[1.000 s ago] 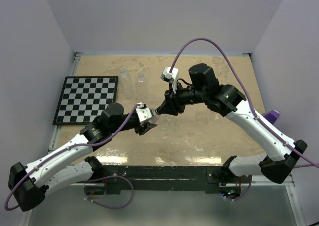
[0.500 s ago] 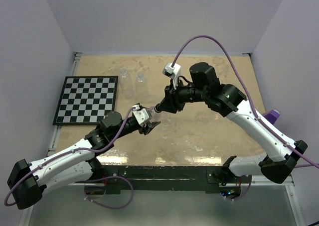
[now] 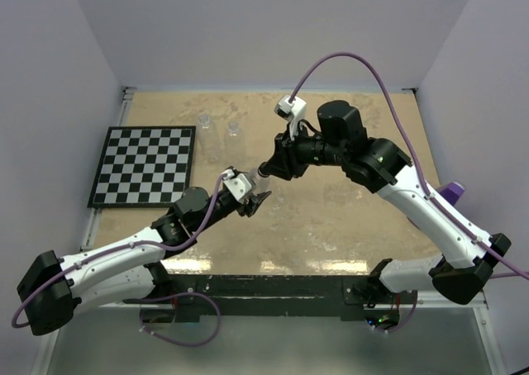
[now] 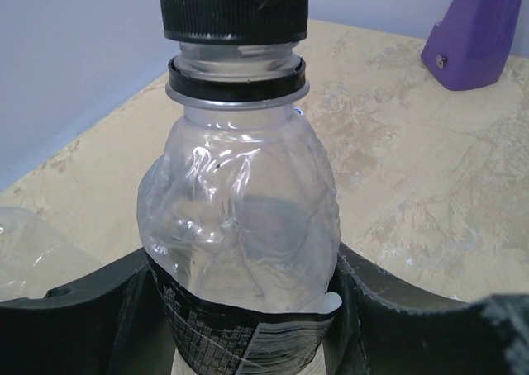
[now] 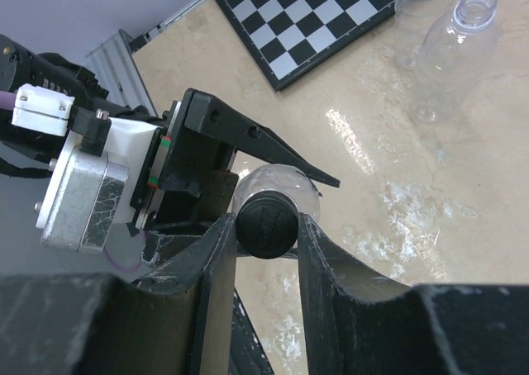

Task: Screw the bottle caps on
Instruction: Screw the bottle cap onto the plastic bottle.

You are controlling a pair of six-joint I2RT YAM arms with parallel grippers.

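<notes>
My left gripper (image 3: 251,201) (image 4: 248,313) is shut on a clear bottle (image 4: 240,218) (image 3: 259,187), clamping its lower body at the black label and holding it off the table. A black bottle cap (image 4: 234,10) (image 5: 264,225) sits on the bottle's neck, above the black neck ring. Coming from the neck end, my right gripper (image 3: 266,173) (image 5: 266,220) is shut on that cap, one finger on each side of it. Two more clear bottles (image 3: 204,123) (image 3: 233,129) stand uncapped at the back of the table. In the right wrist view the nearer of the two bottles (image 5: 459,45) shows an open mouth.
A checkerboard mat (image 3: 145,164) (image 5: 322,20) lies on the left of the tan table (image 3: 347,218). A purple object (image 3: 455,192) (image 4: 483,28) sits at the right edge. Grey walls close in the back and both sides.
The left arm has swung forward, carrying the bottle up and to the right. The right wrist has turned on the cap, its camera block swinging up and right.
</notes>
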